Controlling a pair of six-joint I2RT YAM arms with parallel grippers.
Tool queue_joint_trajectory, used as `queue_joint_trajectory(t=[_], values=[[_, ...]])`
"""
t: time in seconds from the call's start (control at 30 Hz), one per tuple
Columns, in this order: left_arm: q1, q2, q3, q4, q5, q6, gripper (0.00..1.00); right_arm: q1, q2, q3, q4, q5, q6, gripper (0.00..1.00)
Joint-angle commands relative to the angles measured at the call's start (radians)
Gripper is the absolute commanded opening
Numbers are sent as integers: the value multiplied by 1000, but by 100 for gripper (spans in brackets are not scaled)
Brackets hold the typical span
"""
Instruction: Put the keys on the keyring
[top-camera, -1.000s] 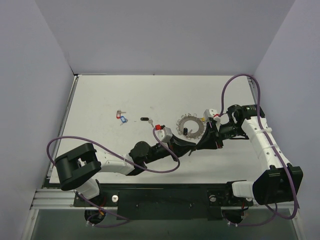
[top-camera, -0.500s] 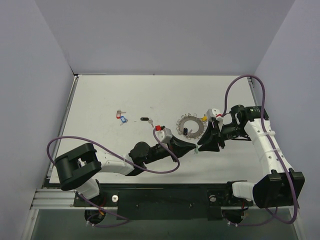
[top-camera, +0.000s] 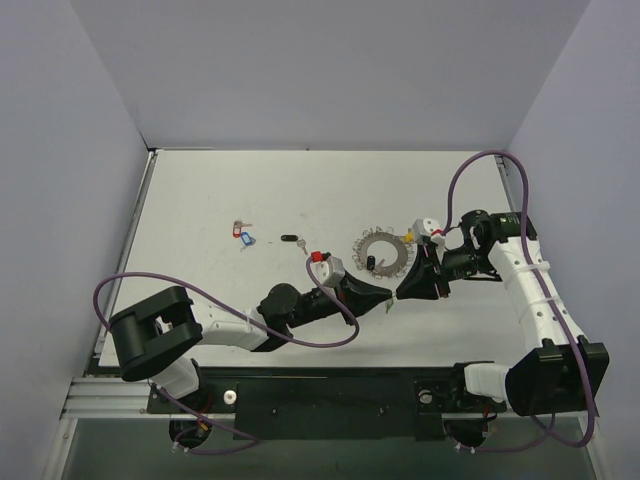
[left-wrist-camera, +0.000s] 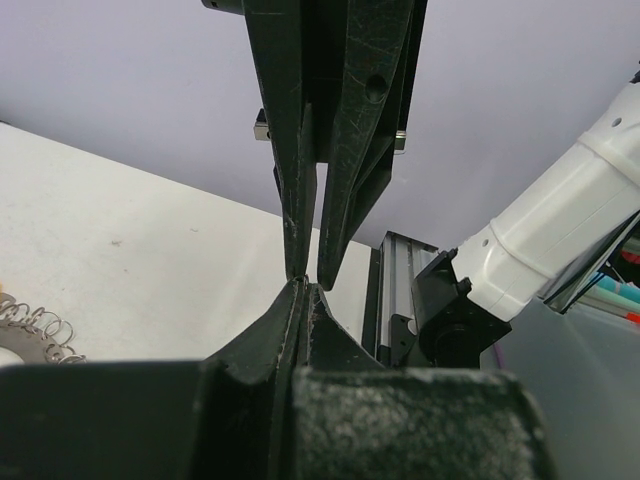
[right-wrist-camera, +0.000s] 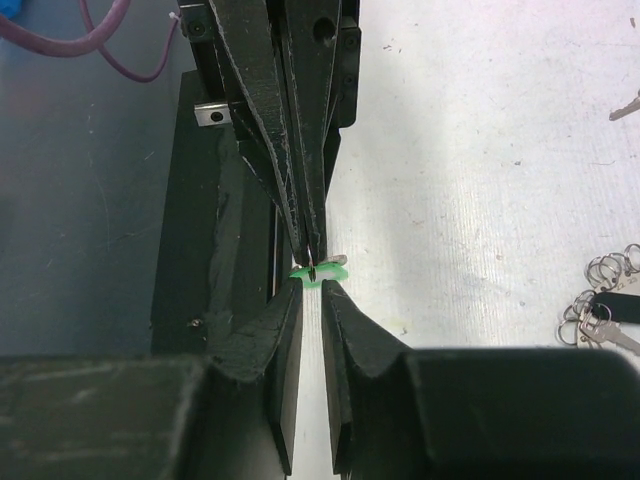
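Green key (right-wrist-camera: 328, 271), just one, is pinched by the left claw (right-wrist-camera: 307, 256); the right claw (right-wrist-camera: 312, 292), slightly apart, has slid closer.

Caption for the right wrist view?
Left fingers pinch a green-tagged key at the tips of the narrowly parted right fingers; keyring loops at right edge.

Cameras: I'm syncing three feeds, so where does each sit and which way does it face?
Top external: above and behind the bases, looking down on the table; both arms show, left pincer and right pincer tip to tip beside the keyring.
Left wrist: on the left arm, looking along its own shut fingers at the right arm.
Right wrist: on the right arm, looking along its own fingers at the left pincer pinching a green key.
Shared: both wrist views show the two pincers meeting nose to nose.
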Motion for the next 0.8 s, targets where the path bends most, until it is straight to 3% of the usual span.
queue_joint_trajectory(t=[0.0,0.77], values=[[3,-25,27,351,17,-17,0,19,15,-10,-89,-18,-29,9],[3,-13,42,354,22,-26,0,65,33,-12,-91,-8,-38,6]])
